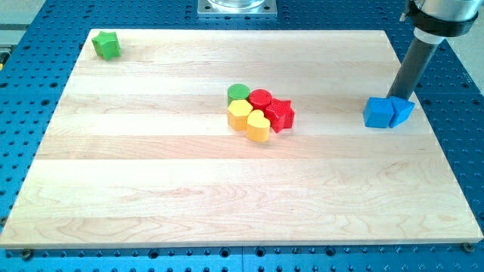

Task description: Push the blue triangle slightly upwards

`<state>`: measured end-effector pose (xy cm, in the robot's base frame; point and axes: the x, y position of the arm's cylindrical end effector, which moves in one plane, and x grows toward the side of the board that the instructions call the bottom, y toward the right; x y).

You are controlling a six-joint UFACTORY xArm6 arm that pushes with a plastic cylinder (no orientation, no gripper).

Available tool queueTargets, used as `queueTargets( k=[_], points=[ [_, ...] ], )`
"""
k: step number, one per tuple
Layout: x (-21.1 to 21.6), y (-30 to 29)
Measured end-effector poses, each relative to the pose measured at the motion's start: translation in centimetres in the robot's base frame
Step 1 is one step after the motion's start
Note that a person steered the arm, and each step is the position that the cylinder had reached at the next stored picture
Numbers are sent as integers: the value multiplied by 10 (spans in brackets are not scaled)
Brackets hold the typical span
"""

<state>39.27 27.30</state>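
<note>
The blue triangle (402, 112) lies at the view's right on the wooden board (151, 181), touching a blue cube (376, 112) on its left. My tip (398, 98) stands just above the two blue blocks, at the top edge where they meet, touching or nearly touching them. The dark rod rises up and to the right from there.
A cluster sits at the board's middle: a green cylinder (238, 94), a red cylinder (260, 99), a red star (280, 115), a yellow hexagon (240, 115) and a yellow heart (258, 126). A green star (107, 45) lies at the top left corner.
</note>
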Motion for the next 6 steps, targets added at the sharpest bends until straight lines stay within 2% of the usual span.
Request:
queueTargets(
  k=[1, 2, 3, 4, 5, 6],
  points=[
    [22, 68],
    [47, 18],
    [46, 9],
    [31, -15],
    [3, 32],
    [-71, 3]
  ],
)
